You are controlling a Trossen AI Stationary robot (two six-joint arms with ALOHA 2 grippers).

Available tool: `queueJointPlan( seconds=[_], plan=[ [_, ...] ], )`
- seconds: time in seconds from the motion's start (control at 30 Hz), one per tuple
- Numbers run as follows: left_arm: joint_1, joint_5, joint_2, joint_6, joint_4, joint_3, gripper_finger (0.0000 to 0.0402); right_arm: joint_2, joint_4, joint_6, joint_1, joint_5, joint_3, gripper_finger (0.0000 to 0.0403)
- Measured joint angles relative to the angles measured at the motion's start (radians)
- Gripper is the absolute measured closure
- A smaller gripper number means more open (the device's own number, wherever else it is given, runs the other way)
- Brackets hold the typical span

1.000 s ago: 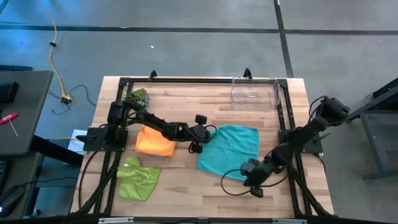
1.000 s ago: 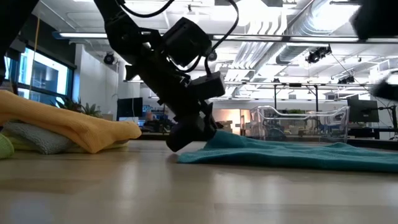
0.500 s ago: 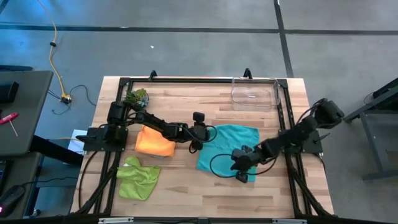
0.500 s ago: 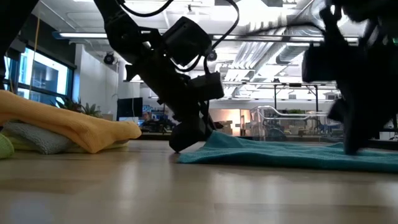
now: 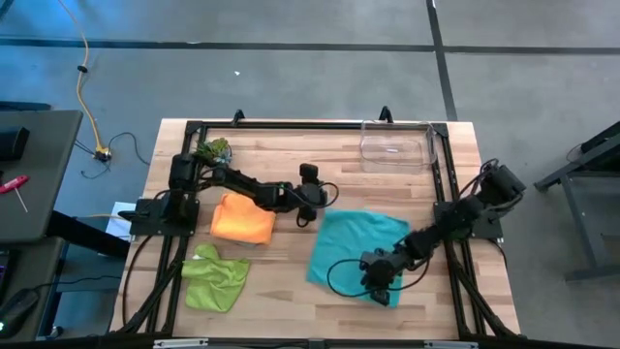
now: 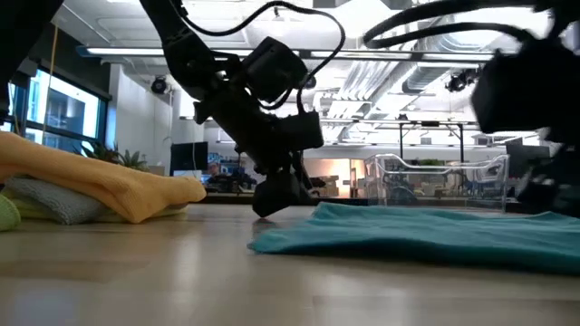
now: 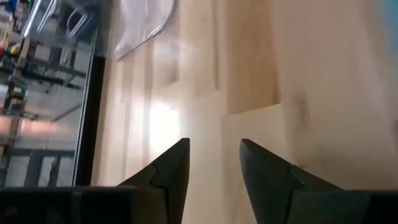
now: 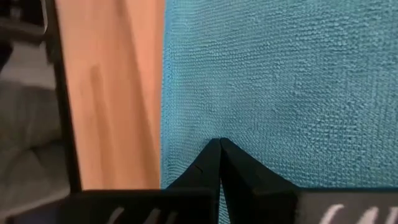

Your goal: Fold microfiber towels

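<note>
The teal towel (image 5: 356,248) lies spread flat on the wooden table (image 5: 291,291); the low view shows the teal towel (image 6: 408,237) as a low sheet. My left gripper (image 5: 308,219) stands open just beyond the towel's far-left corner, with bare wood between its fingers (image 7: 171,171). My right gripper (image 5: 381,291) is shut over the towel's near edge. A folded orange towel (image 5: 242,221) and a crumpled lime green towel (image 5: 215,277) lie on the table's left part. My right gripper has its shut fingertips (image 8: 219,146) down on the teal towel's top face (image 8: 249,93), close to the towel's near edge (image 8: 164,124). The fingers slant down from the table's right. The towel lies flat on the table under them; nothing is pinched between them.
A clear plastic bin (image 5: 394,145) stands at the far right, a small green spiky plant (image 5: 213,150) at the far left. Black frame rails (image 5: 441,174) run along the table's sides. A grey cloth (image 6: 45,204) lies under the orange towel. Bare wood stretches between the towels.
My left gripper has opened, let go of the teal towel's far-left corner and swung a little toward the far edge. That corner has dropped flat. My right gripper has come in from the near right and sunk onto the towel, which has slid slightly toward the near edge.
</note>
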Motion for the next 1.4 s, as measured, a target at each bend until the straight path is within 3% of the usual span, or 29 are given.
queueJointPlan(
  seconds=[0.1, 0.17, 0.23, 0.4, 0.47, 0.6, 0.8, 1.03, 1.4],
  plan=[
    [0.014, -0.05, -0.009, -0.022, -0.008, 0.0, 0.0264, -0.001, -0.023, 0.001, 0.029, -0.043, 0.0, 0.0403],
    [0.022, -0.029, -0.043, -0.074, -0.031, -0.002, 0.0264, -0.002, -0.035, 0.005, 0.048, -0.085, 0.0, 0.0403],
    [0.029, 0.121, -0.095, -0.162, -0.076, 0.0, 0.0265, -0.002, -0.042, 0.005, 0.063, -0.112, 0.0, 0.0403],
    [0.03, 0.636, -0.168, -0.363, -0.133, 0.001, 0.0283, -0.002, -0.046, -0.002, 0.074, -0.104, 0.0, 0.0403],
    [0.013, 0.713, -0.167, -0.417, -0.133, 0.0, 0.029, -0.002, -0.046, -0.003, 0.074, -0.096, 0.0, 0.0403],
    [-0.03, 0.64, -0.143, -0.432, -0.219, -0.001, 0.0284, -0.002, -0.044, -0.004, 0.074, -0.094, 0.0, 0.0403],
    [-0.057, 0.645, -0.143, -0.393, -0.325, 0.0, 0.0233, -0.002, -0.043, -0.015, 0.074, -0.083, 0.0, 0.0403],
    [-0.063, 0.638, -0.087, -0.28, -0.24, 0.007, 0.0186, -0.002, -0.041, -0.013, 0.074, -0.075, 0.0, 0.0403],
    [-0.079, 0.632, 0.035, -0.253, -0.124, 0.086, 0.0184, -0.001, -0.027, -0.012, 0.074, -0.076, -0.001, 0.0403]
  ],
)
